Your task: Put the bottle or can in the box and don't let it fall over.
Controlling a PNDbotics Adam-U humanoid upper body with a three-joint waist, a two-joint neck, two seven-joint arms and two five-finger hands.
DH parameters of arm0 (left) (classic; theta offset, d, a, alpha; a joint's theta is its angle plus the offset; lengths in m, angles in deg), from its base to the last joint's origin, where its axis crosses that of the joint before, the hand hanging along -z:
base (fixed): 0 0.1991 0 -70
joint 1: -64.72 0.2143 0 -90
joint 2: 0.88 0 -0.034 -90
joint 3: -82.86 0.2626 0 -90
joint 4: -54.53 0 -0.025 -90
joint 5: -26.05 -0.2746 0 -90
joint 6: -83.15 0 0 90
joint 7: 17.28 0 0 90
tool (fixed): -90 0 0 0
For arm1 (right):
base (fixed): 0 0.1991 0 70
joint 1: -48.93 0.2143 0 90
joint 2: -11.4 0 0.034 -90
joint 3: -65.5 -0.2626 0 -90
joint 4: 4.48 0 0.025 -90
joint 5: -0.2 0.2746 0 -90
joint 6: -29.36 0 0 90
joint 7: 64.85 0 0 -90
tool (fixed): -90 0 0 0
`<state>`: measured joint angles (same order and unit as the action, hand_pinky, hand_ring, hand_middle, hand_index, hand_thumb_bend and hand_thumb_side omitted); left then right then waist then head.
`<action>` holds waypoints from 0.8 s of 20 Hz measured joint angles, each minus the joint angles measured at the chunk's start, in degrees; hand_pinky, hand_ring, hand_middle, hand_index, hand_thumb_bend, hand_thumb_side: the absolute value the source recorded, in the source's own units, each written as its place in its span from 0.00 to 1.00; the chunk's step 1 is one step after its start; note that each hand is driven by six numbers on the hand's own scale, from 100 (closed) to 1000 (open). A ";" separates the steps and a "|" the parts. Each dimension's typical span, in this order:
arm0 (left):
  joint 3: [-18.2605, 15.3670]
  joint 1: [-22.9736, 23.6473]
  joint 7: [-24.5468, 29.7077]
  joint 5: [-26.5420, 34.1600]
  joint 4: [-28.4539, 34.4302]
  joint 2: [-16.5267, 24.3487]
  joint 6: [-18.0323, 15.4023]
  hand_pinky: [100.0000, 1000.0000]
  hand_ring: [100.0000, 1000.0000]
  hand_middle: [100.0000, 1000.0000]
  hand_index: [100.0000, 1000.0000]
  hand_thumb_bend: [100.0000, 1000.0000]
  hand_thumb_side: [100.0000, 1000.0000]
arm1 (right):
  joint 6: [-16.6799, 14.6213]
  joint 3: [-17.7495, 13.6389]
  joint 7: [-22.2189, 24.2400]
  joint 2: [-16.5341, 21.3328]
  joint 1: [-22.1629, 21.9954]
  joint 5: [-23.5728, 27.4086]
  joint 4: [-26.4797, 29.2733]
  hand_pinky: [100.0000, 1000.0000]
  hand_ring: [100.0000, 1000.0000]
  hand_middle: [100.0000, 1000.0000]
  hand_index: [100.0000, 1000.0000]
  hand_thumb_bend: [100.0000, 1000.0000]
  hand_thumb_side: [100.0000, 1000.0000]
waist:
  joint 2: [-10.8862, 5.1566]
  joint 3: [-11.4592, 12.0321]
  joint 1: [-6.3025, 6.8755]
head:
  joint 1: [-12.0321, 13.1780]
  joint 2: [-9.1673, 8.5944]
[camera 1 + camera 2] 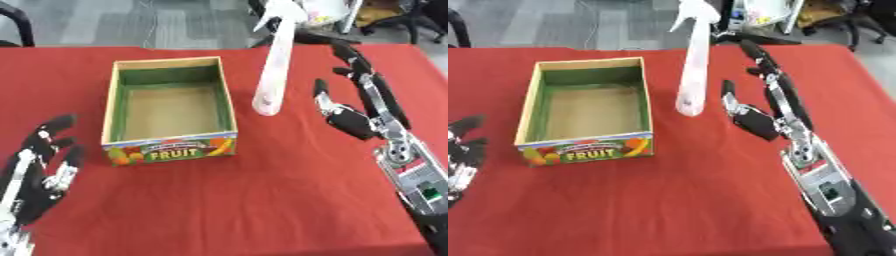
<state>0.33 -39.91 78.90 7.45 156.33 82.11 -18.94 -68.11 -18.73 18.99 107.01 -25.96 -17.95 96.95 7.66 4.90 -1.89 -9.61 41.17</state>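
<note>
One tall white spray bottle (276, 65) stands near the table's far edge between the box (170, 111) and the empty, spread-fingered right hand (359, 107); probably light, tippy and smooth, so grasp mid-body.

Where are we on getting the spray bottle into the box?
Nothing is done yet: the FRUIT box sits empty on the red table. The white spray bottle stands upright just right of the box. In hand: nothing; the right hand is open beside the bottle, not touching it. The left hand rests open at lower left. Left: grasp, lift, set it upright inside.
</note>
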 measured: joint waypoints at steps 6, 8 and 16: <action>5.10 -7.84 0.67 -16.87 7.91 1.01 -3.52 0.53 0.59 0.44 0.54 0.48 0.26 | 2.74 1.42 3.34 0.00 0.00 -1.21 3.96 0.88 1.00 1.00 1.00 0.00 0.41 | -0.40 -0.22 -0.06 | 0.39 0.02; 5.77 -8.83 -0.76 -20.76 9.11 1.00 -3.74 0.51 0.54 0.42 0.54 0.63 0.28 | 3.04 1.77 4.57 -0.02 -0.08 -1.45 4.52 0.87 1.00 1.00 1.00 0.00 0.41 | -0.40 -0.22 -0.05 | 0.41 0.05; 7.30 -10.68 -8.28 -28.53 10.97 0.99 -5.80 0.49 0.45 0.37 0.43 0.76 0.19 | 2.20 2.39 9.29 -0.04 -0.48 -2.14 6.25 0.89 1.00 1.00 1.00 0.00 0.41 | -0.41 -0.26 -0.03 | 0.49 0.57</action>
<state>7.64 -50.59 70.62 -21.08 167.31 83.10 -24.74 -65.91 -16.33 28.28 106.97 -26.44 -20.09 103.20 7.25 4.63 -1.93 -9.12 41.74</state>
